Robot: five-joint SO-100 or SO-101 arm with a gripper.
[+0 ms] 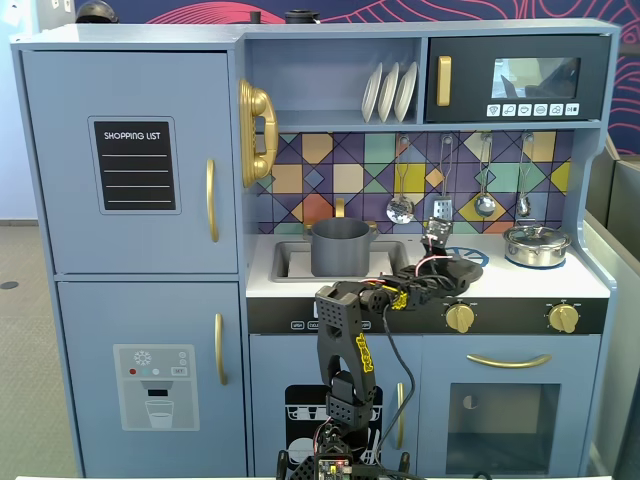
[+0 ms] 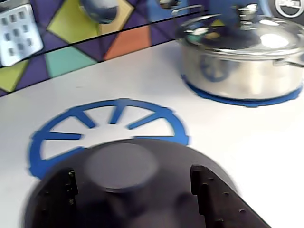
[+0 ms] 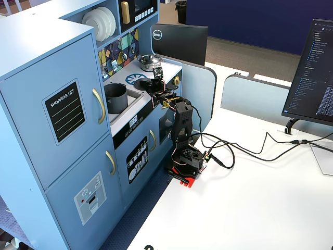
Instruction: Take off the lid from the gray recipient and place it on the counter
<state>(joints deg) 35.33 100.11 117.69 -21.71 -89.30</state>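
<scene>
The dark-gray lid [image 2: 166, 154] lies low over the white counter [image 2: 247, 147], covering the front of the blue burner print [image 2: 52, 137]. My gripper [image 2: 133, 173] is open: the two black fingers stand either side of the lid's knob [image 2: 121, 164] with gaps to it. In a fixed view the lid [image 1: 465, 272] sits at the arm's tip, right of the sink. The gray recipient [image 1: 340, 247] stands uncovered in the sink, also seen in the other fixed view [image 3: 115, 97]. The wrist view is blurred, so I cannot tell whether the lid rests fully flat.
A shiny silver pot with its own lid [image 2: 242, 57] stands on the right burner, close behind and to the right of the gripper [image 1: 536, 243]. Utensils [image 1: 400, 205] hang on the tiled back wall. The arm's base [image 3: 186, 159] stands on the white table before the kitchen.
</scene>
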